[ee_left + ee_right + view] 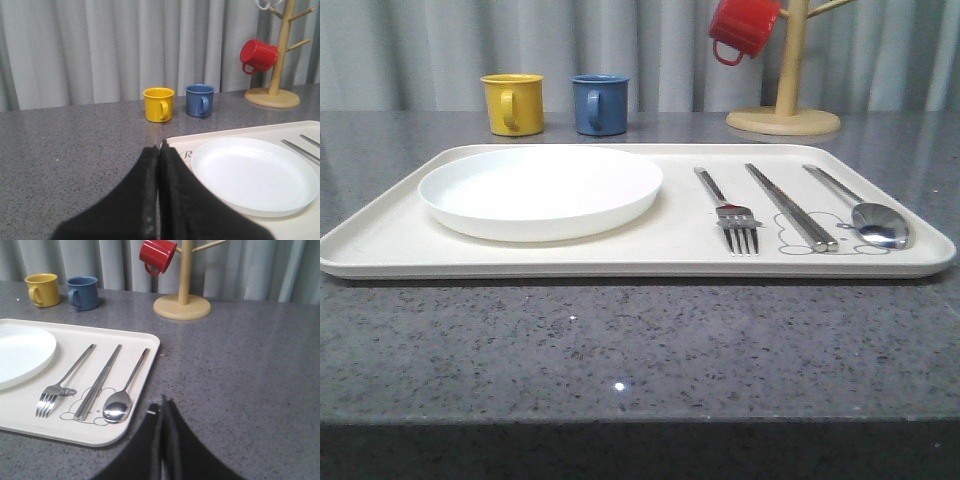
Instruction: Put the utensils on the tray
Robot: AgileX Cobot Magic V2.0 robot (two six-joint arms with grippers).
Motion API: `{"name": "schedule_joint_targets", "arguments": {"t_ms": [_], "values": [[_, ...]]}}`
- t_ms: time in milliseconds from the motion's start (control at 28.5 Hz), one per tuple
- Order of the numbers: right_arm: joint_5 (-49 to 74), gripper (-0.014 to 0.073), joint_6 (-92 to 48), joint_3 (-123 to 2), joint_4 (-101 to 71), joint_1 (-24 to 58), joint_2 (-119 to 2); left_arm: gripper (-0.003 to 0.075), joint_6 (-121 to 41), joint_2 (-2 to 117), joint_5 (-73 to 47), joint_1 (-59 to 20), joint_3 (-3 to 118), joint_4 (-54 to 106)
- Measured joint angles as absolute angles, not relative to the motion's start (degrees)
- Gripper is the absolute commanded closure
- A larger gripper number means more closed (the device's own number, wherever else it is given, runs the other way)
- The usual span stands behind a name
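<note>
The cream tray (390, 240) lies across the grey table. On its right part rest a steel fork (728, 210), a pair of flat chopsticks (788, 204) and a spoon (865, 212), side by side, the chopsticks over a bunny drawing. The right wrist view has the fork (65, 381), chopsticks (99, 380) and spoon (125, 390) on the tray (135, 342) too. My right gripper (162, 407) is shut and empty, just off the tray's corner near the spoon. My left gripper (159, 152) is shut and empty, above the tray's (240, 131) opposite corner.
A round white plate (540, 190) sits on the tray's left part. Behind the tray stand a yellow mug (513, 103) and a blue mug (600, 104). A wooden mug tree (785, 110) at the back right carries a red mug (742, 28).
</note>
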State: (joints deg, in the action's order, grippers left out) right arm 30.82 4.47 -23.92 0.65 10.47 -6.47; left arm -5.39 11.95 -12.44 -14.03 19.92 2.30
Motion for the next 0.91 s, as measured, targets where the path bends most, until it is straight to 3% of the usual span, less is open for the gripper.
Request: {"name": "schedule_joint_targets", "arguments": {"t_ms": [246,632,913], "values": [[30.8,0.0662,4.5,-23.9,0.6,10.5,-6.5,0.0738,-5.4,9.2,-12.2,-12.5,17.9,0.0],[30.7,0.0662,4.5,-23.9,0.6,10.5,-6.5,0.0738,-5.4,-0.3,-12.1,1.3,4.8,0.6],[30.7,0.0662,4.5,-23.9,0.7,10.5,-6.5,0.0738,-5.4,-0.3,-8.4,2.0,-0.1,2.0]]}}
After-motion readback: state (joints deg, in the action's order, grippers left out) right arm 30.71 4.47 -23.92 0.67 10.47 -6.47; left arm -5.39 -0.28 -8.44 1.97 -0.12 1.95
